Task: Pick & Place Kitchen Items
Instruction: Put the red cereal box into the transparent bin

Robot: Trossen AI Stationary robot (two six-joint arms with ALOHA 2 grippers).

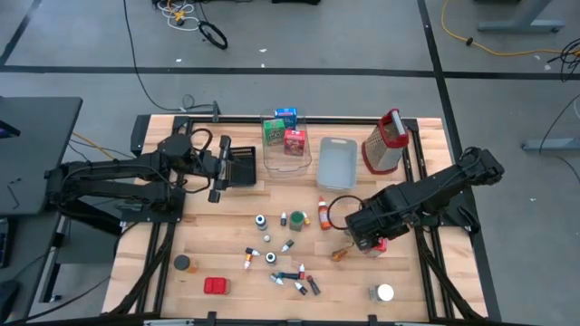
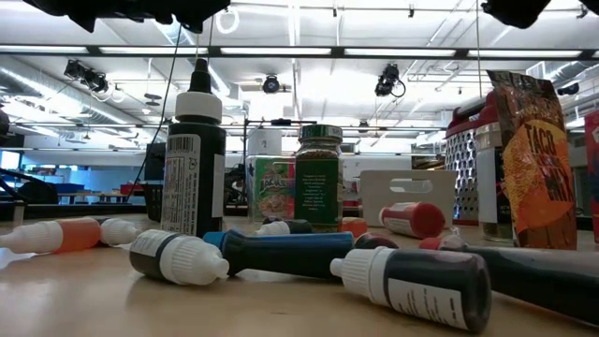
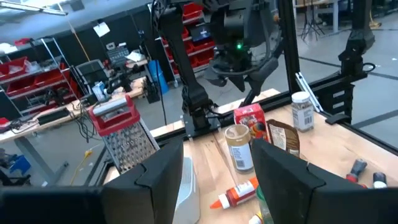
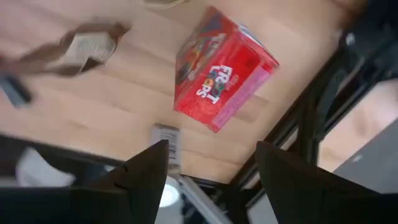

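Note:
A red cereal box [image 4: 221, 68] stands upright on the table's right part, and my right gripper [image 4: 211, 180] hangs open above it, pointing steeply down; the arm half hides the box [image 1: 379, 245] in the high view. An orange-brown packet [image 1: 342, 254] lies just left of the box. Several tiny coloured-cap bottles [image 1: 288, 272] lie scattered at mid-table. A red box [image 1: 216, 286] and a dark jar [image 1: 184, 263] sit near left, and a white-capped jar [image 1: 384, 292] near right. My left gripper [image 3: 221, 186] is held high at the far left [image 1: 234, 168], open, level and with nothing in it.
At the far edge a clear bin [image 1: 308, 159] holds green, blue and red boxes. Right of it come a grey-blue tray [image 1: 337, 163] and the metal grater [image 1: 385, 140]. A black tray [image 1: 245, 170] lies by the left gripper. Bare wood shows along the table's left side.

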